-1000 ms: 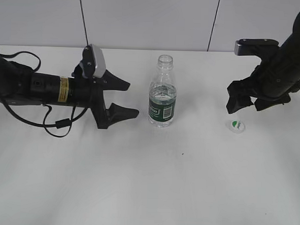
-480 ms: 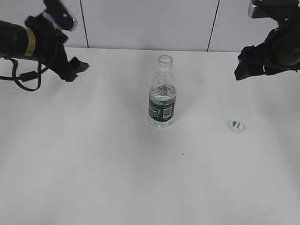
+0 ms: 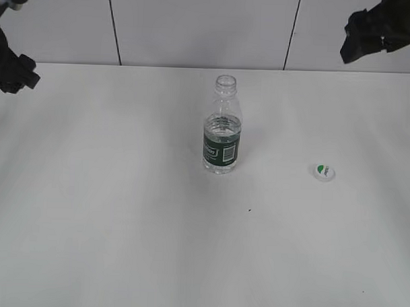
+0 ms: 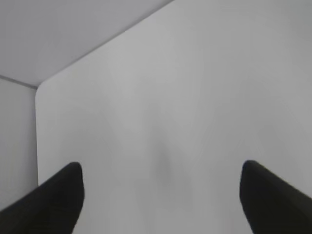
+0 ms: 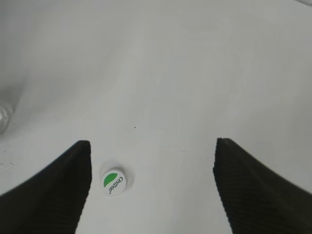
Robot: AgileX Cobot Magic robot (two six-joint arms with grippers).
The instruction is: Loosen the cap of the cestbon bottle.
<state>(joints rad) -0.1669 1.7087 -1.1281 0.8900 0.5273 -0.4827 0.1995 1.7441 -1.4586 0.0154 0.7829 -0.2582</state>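
Observation:
The cestbon bottle (image 3: pixel 222 130) stands upright at the middle of the white table, its neck open with no cap on it. The cap (image 3: pixel 323 172) lies on the table to the bottle's right, green patch up; it also shows in the right wrist view (image 5: pixel 113 182). My left gripper (image 3: pixel 16 76) is at the far left edge of the exterior view, open and empty (image 4: pixel 161 170). My right gripper (image 3: pixel 364 38) is raised at the top right, open and empty (image 5: pixel 152 151), high above the cap.
The white table (image 3: pixel 122 225) meets a grey panelled wall (image 3: pixel 196 25) at the back. The table's corner and edge show in the left wrist view (image 4: pixel 41 92).
Both arms have drawn back from the bottle: the left up and to the far left, the right up to the top right. The bottle and the cap have not moved.

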